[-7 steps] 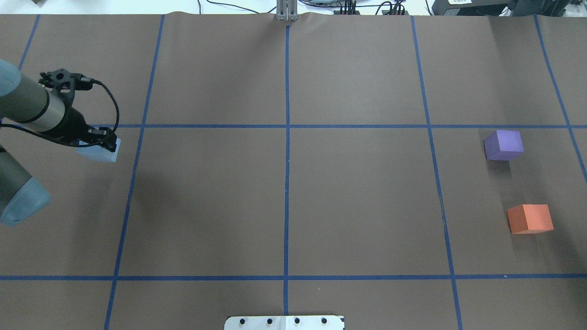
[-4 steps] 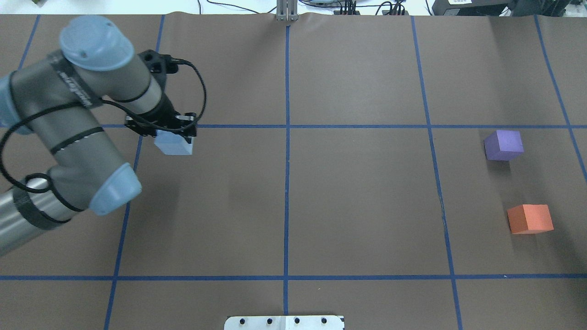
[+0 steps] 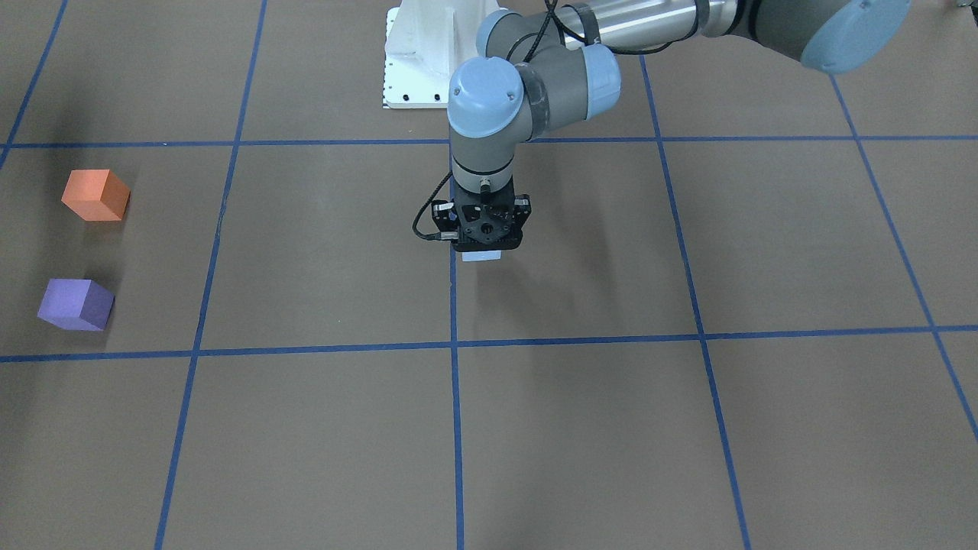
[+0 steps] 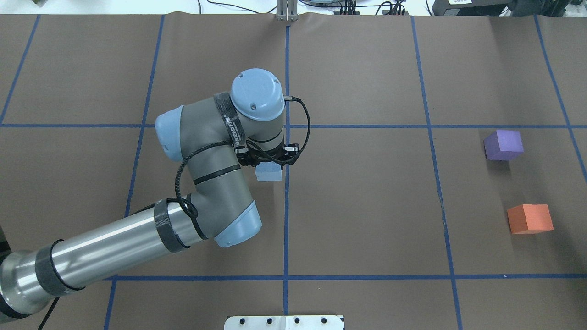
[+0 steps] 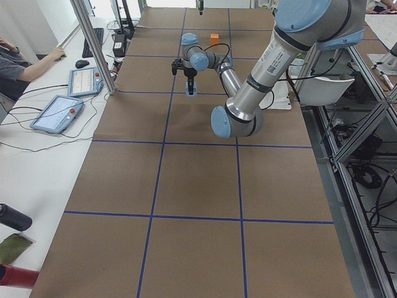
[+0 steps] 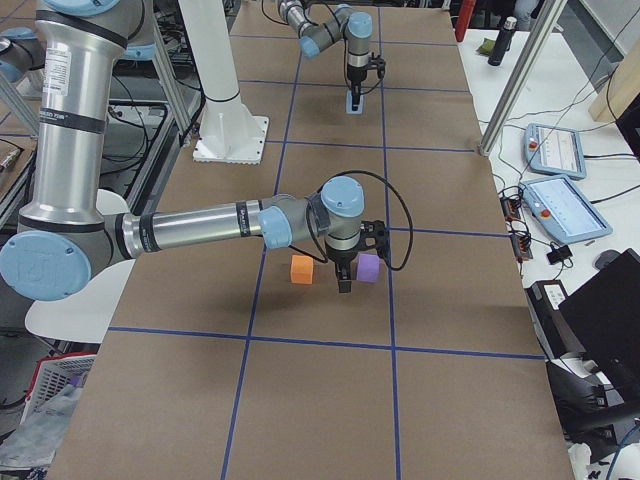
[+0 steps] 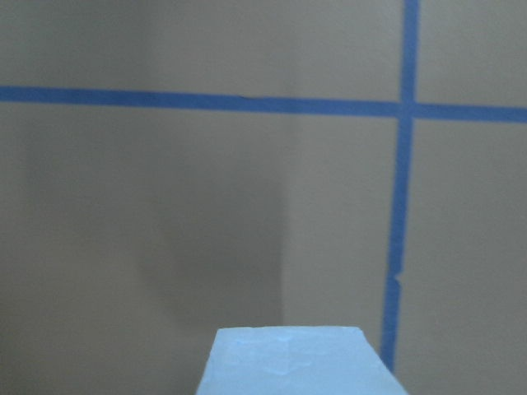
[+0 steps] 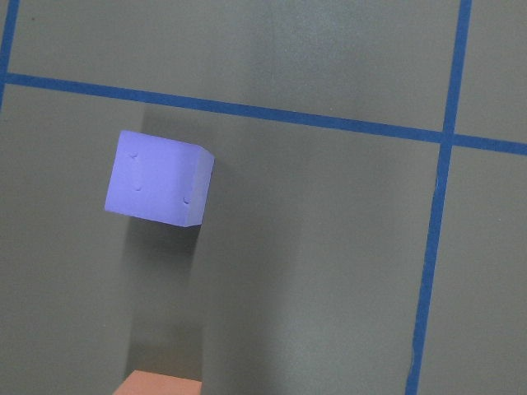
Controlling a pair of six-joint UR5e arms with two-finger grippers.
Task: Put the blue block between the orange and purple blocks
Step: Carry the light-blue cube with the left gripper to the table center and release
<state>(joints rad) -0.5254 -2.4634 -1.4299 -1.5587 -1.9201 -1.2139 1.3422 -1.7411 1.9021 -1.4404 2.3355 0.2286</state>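
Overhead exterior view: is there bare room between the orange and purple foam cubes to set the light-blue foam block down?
Apparently yes: bare brown paper separates the purple foam cube and orange foam cube. The square between them and the centre tape line is bare too. Crowded only mid-table, where the left gripper holds the light-blue foam block.

table (image 4: 367, 206): brown, blue tape grid (image 4: 286, 220) | resting: purple block (image 4: 503, 145), orange block (image 4: 530, 219)

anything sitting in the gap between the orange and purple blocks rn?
No. Between the orange block and the purple block there is only bare brown table paper. The overhead exterior and front-facing views both show it.
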